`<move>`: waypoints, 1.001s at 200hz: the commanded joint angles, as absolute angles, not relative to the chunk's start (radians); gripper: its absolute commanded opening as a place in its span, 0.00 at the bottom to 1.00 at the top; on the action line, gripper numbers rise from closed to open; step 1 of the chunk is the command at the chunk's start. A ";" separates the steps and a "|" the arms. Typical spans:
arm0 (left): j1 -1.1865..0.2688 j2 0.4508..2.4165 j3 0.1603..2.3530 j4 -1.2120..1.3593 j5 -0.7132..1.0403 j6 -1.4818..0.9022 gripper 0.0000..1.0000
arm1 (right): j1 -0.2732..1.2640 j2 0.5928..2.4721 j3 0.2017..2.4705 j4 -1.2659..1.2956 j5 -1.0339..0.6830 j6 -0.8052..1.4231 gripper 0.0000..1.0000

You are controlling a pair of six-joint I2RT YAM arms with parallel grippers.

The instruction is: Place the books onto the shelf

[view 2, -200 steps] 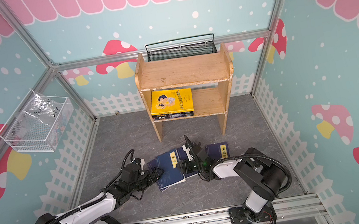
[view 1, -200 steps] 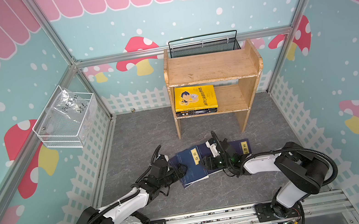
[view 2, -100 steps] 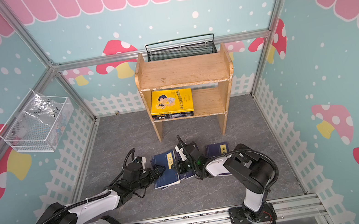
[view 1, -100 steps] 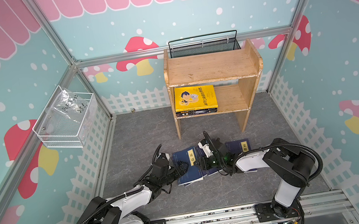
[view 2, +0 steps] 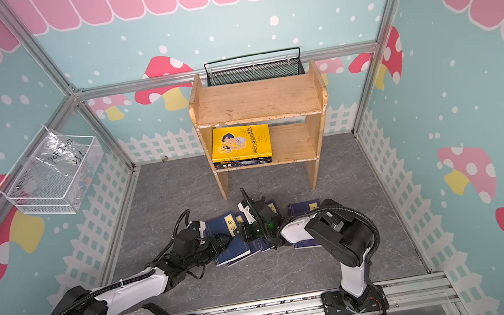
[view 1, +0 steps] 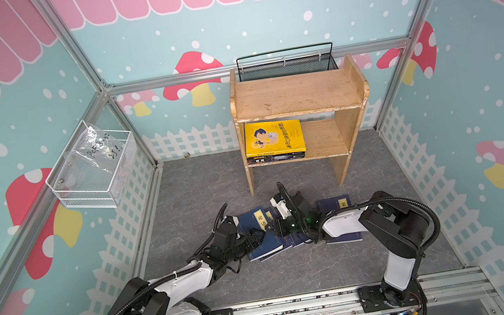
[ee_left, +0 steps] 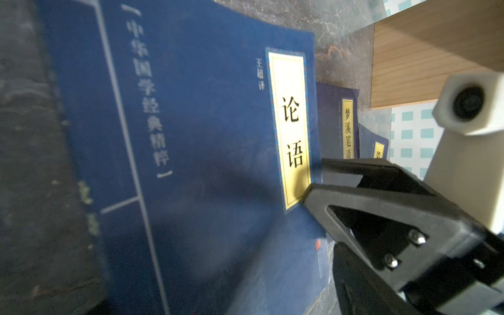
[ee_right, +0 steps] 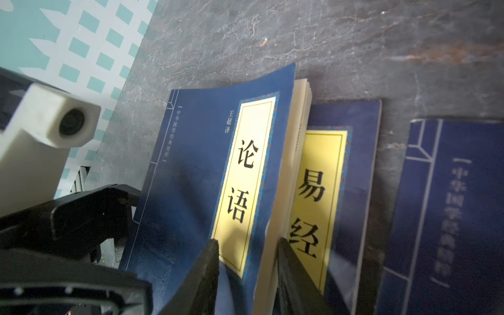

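Observation:
Several navy books with yellow labels lie overlapping on the grey floor before the shelf [view 1: 297, 97]. My right gripper [ee_right: 248, 242] is shut on the open edge of the top navy book [ee_right: 196, 169], one finger on its cover and one against its page block. The same book [view 1: 258, 220] is tilted up at that edge. My left gripper [view 1: 254, 237] stands open at its opposite side, and one blurred finger [ee_left: 32, 163] shows beside the cover [ee_left: 204, 122]. A bright yellow book [view 1: 273, 138] tops a stack of dark books on the shelf's lower tier.
Two more navy books [ee_right: 354, 169] [ee_right: 450, 204] lie partly under and beside the held one. A black mesh basket [view 1: 286, 65] stands behind the shelf. A white wire basket [view 1: 93, 168] hangs on the left wall. White fence panels line the floor's edges.
My right gripper slid left across the books and closed on the top navy book's edge, pushing that book a little left. My left gripper stayed by the book and narrowed slightly.

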State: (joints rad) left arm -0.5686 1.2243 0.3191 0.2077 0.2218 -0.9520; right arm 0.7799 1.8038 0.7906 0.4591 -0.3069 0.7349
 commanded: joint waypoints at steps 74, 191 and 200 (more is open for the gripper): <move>-0.575 1.080 0.342 0.084 0.179 -0.923 0.80 | 0.792 1.839 0.845 0.481 -0.371 0.722 0.37; -0.574 0.908 0.380 -0.047 0.121 -0.928 0.28 | 0.790 1.772 0.895 0.477 -0.405 0.732 0.42; -0.574 0.883 0.393 -0.069 0.119 -0.927 0.26 | 0.790 1.748 0.906 0.462 -0.410 0.724 0.47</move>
State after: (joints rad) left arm -0.5716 0.9451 0.3347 -0.0067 0.1478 -0.9352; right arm 0.7799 1.8168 0.8646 0.4629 -0.3733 0.7376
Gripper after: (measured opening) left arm 0.277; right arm 0.428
